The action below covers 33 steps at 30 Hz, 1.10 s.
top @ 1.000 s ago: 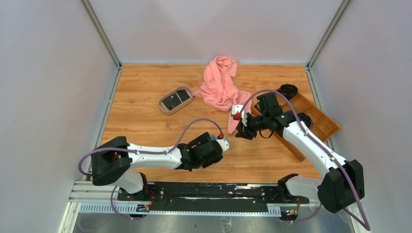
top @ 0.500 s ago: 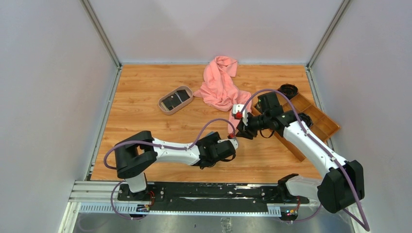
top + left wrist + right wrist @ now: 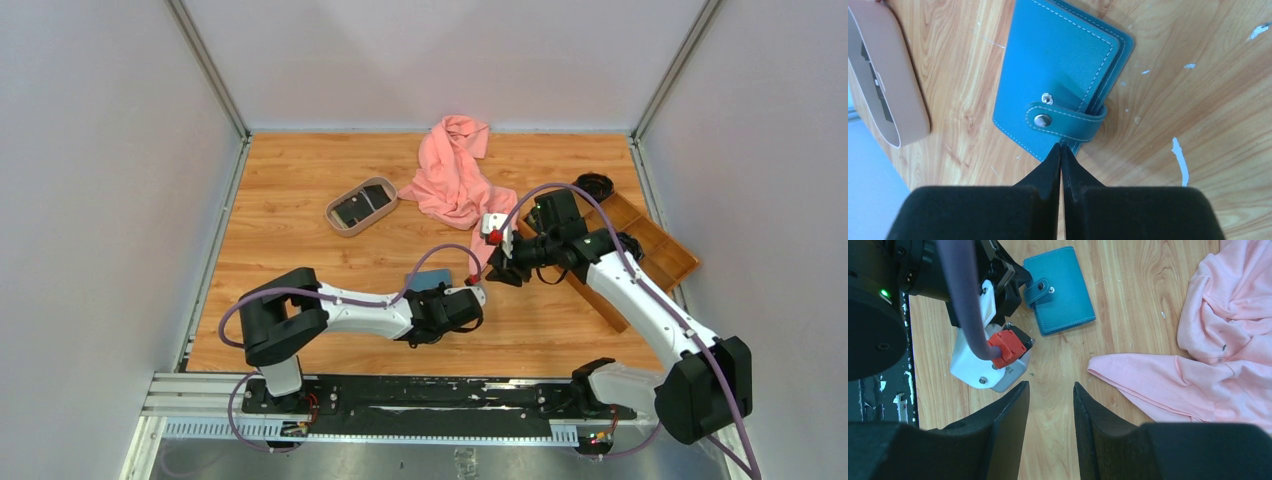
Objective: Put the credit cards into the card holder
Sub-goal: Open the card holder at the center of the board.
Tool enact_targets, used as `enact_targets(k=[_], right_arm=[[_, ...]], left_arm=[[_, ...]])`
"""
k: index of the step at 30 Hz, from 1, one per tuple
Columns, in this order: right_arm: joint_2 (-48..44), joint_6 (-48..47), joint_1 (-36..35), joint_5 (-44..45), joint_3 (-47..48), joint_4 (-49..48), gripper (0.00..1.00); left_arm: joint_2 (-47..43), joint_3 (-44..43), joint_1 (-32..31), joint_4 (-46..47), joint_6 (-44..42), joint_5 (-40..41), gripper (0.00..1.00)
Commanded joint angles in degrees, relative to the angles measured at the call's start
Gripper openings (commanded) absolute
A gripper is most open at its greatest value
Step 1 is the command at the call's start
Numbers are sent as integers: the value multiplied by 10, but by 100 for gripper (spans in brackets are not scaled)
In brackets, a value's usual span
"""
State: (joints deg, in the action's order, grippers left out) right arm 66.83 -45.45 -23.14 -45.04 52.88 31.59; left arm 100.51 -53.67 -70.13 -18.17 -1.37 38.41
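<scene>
No card is loaded yet, I judge: the black plastic credit cards [image 3: 360,207] lie in the oval beige tray [image 3: 905,95], far left of the folded teal-blue leather card holder [image 3: 1058,65]. My left claw [image 3: 1061,147] is pressed together at its tab; my right claw [image 3: 1050,390] hovers spread.

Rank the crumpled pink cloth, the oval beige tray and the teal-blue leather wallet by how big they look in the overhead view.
1. Crumpled pink cloth, clearly the largest.
2. Oval beige tray.
3. Teal-blue leather wallet; it is partly hidden, so its rank below the tray is less sure.
</scene>
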Motion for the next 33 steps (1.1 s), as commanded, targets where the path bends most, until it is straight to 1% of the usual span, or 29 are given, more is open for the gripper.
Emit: enact_targets(k=[1,4,7,9,13,14,16,17,21,23,25,28,31,33], right_arm=[[-9,6,9,-23,10,16,42],[-5,9,9,-33,9,16,42],[2,16,8,-51,9,16,43],[18,28,8,-69,8,13,47],[81,68,9,-108,17,7,51],[97,78,8,-116,23,8,51],[119,90,8,-134,30,11,51],[126,94,8,-140,33,11,51],[135,97,6,-130,37,11,51],[136,97,6,-123,37,12,51],[139,97,6,-122,38,12,51],[147,102,6,-119,40,12,51],[155,107,6,-118,42,12,51],[158,110,6,-117,43,12,51]], left_arm=[[-36,13,6,8,11,-2,0],[-55,19,7,16,11,-7,0],[-81,29,7,32,29,-15,0],[-101,41,9,49,35,-33,0],[-144,70,27,83,61,-95,0],[-156,79,35,92,71,-110,2],[-184,104,56,119,87,-152,20],[-199,118,71,136,95,-179,26],[-251,171,160,212,137,-334,53],[-254,172,190,220,149,-386,61],[-239,163,201,220,150,-416,62],[-205,143,204,220,158,-432,61],[-170,126,206,220,167,-429,60],[-151,119,209,219,178,-411,58]])
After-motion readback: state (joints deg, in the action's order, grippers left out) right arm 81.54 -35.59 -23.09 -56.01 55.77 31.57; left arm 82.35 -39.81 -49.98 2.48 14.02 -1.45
